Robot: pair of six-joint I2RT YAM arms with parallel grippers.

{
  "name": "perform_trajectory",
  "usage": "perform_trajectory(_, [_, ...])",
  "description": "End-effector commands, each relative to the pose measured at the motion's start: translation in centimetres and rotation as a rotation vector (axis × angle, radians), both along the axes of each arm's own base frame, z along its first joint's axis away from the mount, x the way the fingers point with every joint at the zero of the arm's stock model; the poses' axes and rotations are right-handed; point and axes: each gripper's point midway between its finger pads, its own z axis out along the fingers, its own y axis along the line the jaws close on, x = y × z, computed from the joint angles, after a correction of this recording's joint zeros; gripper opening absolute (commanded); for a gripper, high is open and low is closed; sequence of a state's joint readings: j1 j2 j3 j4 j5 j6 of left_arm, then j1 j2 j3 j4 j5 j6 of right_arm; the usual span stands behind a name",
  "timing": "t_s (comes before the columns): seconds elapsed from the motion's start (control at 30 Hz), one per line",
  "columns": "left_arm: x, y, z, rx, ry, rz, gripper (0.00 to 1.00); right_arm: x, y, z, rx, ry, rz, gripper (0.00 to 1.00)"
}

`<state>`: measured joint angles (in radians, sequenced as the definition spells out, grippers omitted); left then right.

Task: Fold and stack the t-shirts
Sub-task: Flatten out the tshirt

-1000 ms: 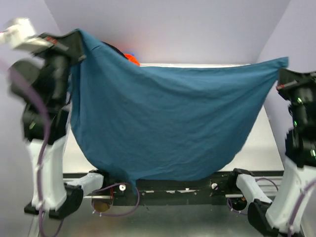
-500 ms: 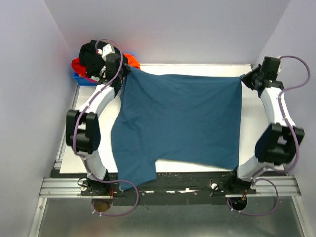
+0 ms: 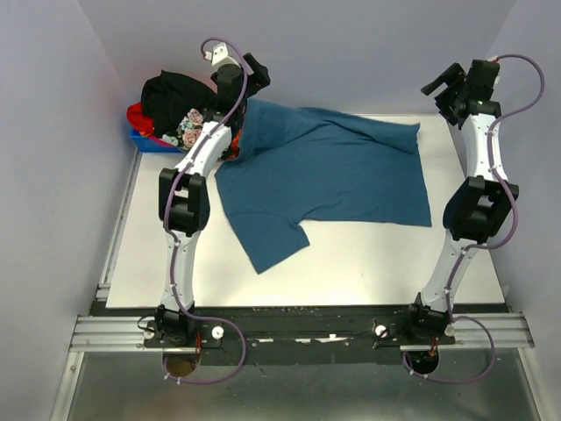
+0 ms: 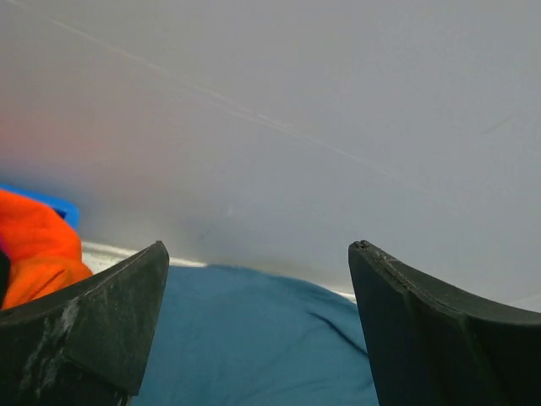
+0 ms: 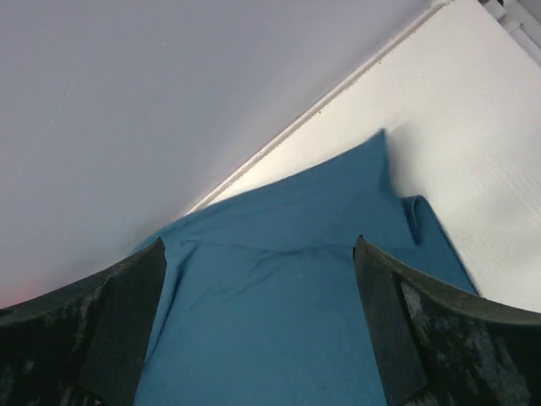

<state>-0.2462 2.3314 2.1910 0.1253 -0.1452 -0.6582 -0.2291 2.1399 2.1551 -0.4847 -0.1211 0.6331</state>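
On the tabletop (image 3: pixel 377 263), the teal t-shirt (image 3: pixel 333 180) now lies mostly flat, one sleeve toward me. Half a second ago I held its far corners. My left gripper (image 4: pixel 258 245) and right gripper (image 5: pixel 259 244) have since let go and hang empty with jaws apart, so folding can begin.
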Motion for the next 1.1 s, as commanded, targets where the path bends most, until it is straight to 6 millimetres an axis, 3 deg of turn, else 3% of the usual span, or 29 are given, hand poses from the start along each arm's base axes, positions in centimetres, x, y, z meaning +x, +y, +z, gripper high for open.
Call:
perform_trajectory(0.0, [-3.2, 0.1, 1.8, 0.039, 0.043, -0.017, 0.99, -5.4, 0.1, -1.1, -0.005, 0.104, -0.044, 0.96])
perform_trajectory(0.1, [-6.5, 1.8, 2.7, 0.056, 0.134, 0.032, 0.99, -10.1, 0.1, -1.8, 0.011, 0.145, -0.128, 0.85])
perform_trajectory(0.2, [-10.7, 2.0, 2.2, 0.062, 0.223, 0.037, 0.99, -15.2, 0.8, -3.5, 0.042, 0.195, -0.186, 0.79])
perform_trajectory(0.3, [-16.2, 1.8, 1.0, 0.058, 0.264, 0.048, 0.99, -20.1, 0.8, -5.8, 0.027, 0.238, -0.256, 0.74])
perform_trajectory(0.4, [-21.6, 1.5, -1.6, 0.056, 0.295, 0.036, 0.99, -24.4, 0.2, -8.3, 0.004, 0.291, -0.32, 0.65])
perform_trajectory(0.5, [-27.1, 2.1, -3.8, 0.058, 0.329, 0.025, 0.99, -27.8, -0.2, -10.6, 0.017, 0.331, -0.363, 0.49])
perform_trajectory(0.63, [-33.2, 4.3, -7.7, 0.059, 0.336, 0.019, 0.99, -29.7, 0.6, -12.0, 0.01, 0.277, -0.343, 0.5])
perform_trajectory(0.77, [-37.5, 5.6, -10.9, 0.058, 0.391, -0.005, 0.97, -30.4, 0.6, -13.2, -0.012, 0.3, -0.333, 0.52])
perform_trajectory(0.87, [-40.7, 5.5, -14.1, 0.036, 0.497, -0.058, 0.97, -30.3, 0.6, -14.1, -0.002, 0.33, -0.334, 0.52])
perform_trajectory(1.07, [-45.7, 4.2, -18.1, -0.048, 0.607, -0.186, 0.97, -29.7, 0.1, -16.5, 0.0, 0.419, -0.341, 0.52])
